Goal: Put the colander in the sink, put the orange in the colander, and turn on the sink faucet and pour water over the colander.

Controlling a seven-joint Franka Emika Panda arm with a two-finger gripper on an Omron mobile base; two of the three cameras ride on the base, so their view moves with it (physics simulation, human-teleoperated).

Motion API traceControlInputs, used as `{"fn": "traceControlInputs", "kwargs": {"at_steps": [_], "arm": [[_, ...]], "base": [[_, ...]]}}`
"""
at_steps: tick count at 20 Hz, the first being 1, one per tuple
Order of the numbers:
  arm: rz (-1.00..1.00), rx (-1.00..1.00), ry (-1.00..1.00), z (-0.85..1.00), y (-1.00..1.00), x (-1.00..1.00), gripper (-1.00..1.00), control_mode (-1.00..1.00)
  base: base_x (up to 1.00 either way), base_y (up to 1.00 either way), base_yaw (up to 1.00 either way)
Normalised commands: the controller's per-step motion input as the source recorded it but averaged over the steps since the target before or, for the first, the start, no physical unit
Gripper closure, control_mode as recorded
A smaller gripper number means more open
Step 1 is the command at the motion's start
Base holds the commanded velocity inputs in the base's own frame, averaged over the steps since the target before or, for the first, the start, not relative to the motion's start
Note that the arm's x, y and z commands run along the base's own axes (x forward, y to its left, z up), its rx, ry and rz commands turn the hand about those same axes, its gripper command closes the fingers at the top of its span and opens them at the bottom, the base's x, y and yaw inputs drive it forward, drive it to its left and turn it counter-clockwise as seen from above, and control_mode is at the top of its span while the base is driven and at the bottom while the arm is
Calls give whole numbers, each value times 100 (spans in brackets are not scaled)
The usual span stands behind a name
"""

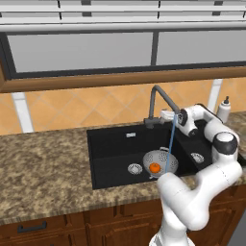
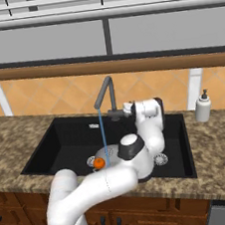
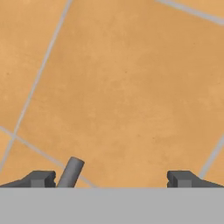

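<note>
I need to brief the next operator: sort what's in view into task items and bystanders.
Job:
colander in the sink
orange inside it
sink faucet
water running
hand, open

Lying about:
soap dispenser
counter

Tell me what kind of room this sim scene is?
A rendered home kitchen, most likely: a black double-basin sink set in a speckled granite counter, a gooseneck faucet against orange wall tile, and wooden cabinets below.

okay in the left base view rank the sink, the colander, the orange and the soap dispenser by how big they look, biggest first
1. sink
2. colander
3. soap dispenser, which stands farther back, so its true size against the colander is unsure
4. orange
</note>
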Motion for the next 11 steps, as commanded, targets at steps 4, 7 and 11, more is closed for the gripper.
{"fn": "traceControlInputs", "kwargs": {"at_steps": [4,7,11], "arm": [[1,3,0,0,-78,18,-100,-100],[0,3,0,0,-73,12,-100,-100],[1,2,1,0,-62,1,-100,-100]], "base": [[0,0,0],[0,0,0],[0,0,0]]}}
